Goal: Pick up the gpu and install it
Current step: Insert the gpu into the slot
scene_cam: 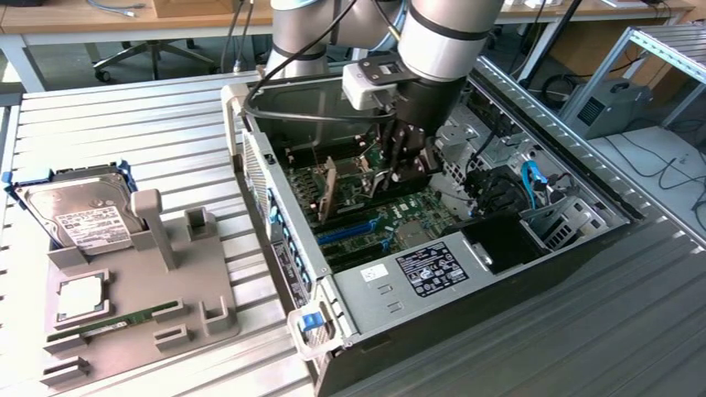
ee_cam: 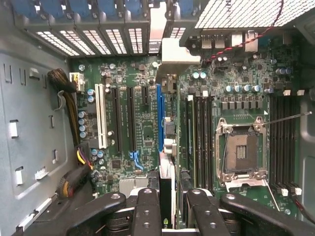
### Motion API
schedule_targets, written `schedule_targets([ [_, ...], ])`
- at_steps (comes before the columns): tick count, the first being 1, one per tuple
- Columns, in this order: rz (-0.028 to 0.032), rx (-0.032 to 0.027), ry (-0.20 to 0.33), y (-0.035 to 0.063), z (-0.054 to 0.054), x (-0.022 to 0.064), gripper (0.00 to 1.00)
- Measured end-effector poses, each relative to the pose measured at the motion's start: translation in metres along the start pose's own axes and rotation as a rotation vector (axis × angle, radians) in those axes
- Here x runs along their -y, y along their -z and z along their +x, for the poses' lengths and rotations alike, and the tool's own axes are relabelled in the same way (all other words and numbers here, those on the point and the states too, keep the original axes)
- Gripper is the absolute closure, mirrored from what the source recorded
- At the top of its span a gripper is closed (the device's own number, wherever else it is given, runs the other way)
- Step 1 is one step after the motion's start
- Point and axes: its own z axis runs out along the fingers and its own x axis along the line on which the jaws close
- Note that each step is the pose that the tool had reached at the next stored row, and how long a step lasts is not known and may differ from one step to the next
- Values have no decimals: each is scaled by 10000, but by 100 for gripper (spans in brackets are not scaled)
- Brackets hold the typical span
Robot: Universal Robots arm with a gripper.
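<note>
A: Report status from the exterior view.

B: My end effector (scene_cam: 395,169) is lowered inside the open computer case (scene_cam: 574,240), above the motherboard (scene_cam: 414,217); the gpu (scene_cam: 388,157) hangs upright between my fingers, edge down, close to the expansion slots; on the surface (scene_cam: 132,116) toward the exterior view's left stands a grey fixture (scene_cam: 144,289) carrying a silver hard drive (scene_cam: 79,217).

A: Report from the wrist view.

B: My end effector (ee_cam: 167,209) is clenched on the gpu (ee_cam: 166,142); the card runs edge-on away from my two black fingers (ee_cam: 146,209), its silver bracket (ee_cam: 165,44) reaching the rear slot openings; it sits directly beside the blue slot (ee_cam: 159,118); whether it is fully seated, I cannot tell; the empty CPU socket (ee_cam: 241,152) lies well apart.
</note>
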Motion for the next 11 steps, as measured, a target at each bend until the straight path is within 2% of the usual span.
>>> schedule_targets([
  [8, -1, -1, 0, -9, 10, -43, 74],
  [11, 1, 3, 0, -37, 44, -59, 74],
])
